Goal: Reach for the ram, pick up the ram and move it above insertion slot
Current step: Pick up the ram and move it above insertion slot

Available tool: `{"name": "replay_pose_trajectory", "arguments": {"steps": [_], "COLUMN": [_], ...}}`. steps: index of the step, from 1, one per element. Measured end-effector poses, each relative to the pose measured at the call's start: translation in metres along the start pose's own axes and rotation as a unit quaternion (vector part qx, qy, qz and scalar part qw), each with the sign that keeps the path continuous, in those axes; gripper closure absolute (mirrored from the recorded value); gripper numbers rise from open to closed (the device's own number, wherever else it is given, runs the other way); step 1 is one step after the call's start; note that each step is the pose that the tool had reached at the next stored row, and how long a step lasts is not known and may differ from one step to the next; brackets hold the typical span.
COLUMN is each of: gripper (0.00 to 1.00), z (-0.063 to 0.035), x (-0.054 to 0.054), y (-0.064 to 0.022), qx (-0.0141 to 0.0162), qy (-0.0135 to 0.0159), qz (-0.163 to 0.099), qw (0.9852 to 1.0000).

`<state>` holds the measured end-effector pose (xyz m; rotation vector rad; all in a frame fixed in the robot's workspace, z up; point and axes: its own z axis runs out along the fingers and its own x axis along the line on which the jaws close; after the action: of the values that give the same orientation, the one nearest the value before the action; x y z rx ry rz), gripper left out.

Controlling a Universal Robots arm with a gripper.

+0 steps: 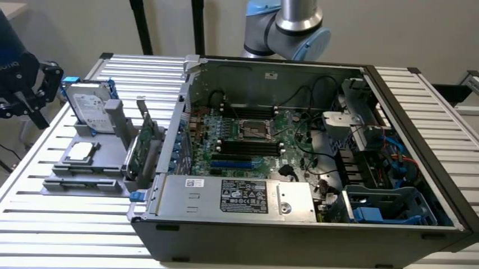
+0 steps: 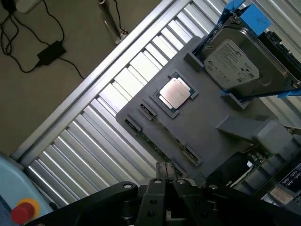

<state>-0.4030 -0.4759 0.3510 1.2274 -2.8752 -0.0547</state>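
Ram (image 2: 161,149) sat edge-up in a grey holder block (image 2: 207,117) on the slatted worktop (image 2: 94,127). In the wrist view it showed as a thin green strip along one edge of the block, betw. small dark clips. Tool (image 2: 165,170) hung over that same edge, closer to the ram than to anything else. It was closed, and wasn't touching the ram. A silver processor chip (image 2: 175,92) lay flat in a square recess near the middle of the block. Beyond the worktop's rim, a black power adapter (image 2: 51,52) w/ its cable lay on the floor.

In the exterior view the block stood at the exterior view's left. A hard drive (image 1: 90,106) w/ a white label stood upright at the block's back end. A green expansion card (image 1: 142,148) stood on edge betw. the block and the open computer case (image 1: 299,235). The case took up the centre and right of the frame, w/ the motherboard (image 1: 292,126) exposed. Black memory slots (image 1: 250,147) ran across the board just below the processor socket (image 1: 257,129), well apart from the ram. A labelled power supply box (image 1: 232,196) sat at the case's front. A grey and light-blue arm joint (image 1: 299,25) showed at upper centre, behind the case.
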Motion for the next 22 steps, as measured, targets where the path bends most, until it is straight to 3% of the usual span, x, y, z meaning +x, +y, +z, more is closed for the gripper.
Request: {"name": "replay_pose_trajectory", "arguments": {"steps": [5, 11, 16, 22], "gripper": [0.89, 0.89, 0.89, 0.89], "z": [0.0, 0.0, 0.0, 0.0], "x": [0.0, 0.0, 0.0, 0.0], "y": [0.0, 0.0, 0.0, 0.0], "qx": [0.0001, 0.0001, 0.0001, 0.0003], "qy": [0.0017, 0.0037, 0.0054, 0.0073], "qz": [-0.045, -0.1, -0.145, -0.199], "qw": [0.999, 0.995, 0.9894, 0.98]}}
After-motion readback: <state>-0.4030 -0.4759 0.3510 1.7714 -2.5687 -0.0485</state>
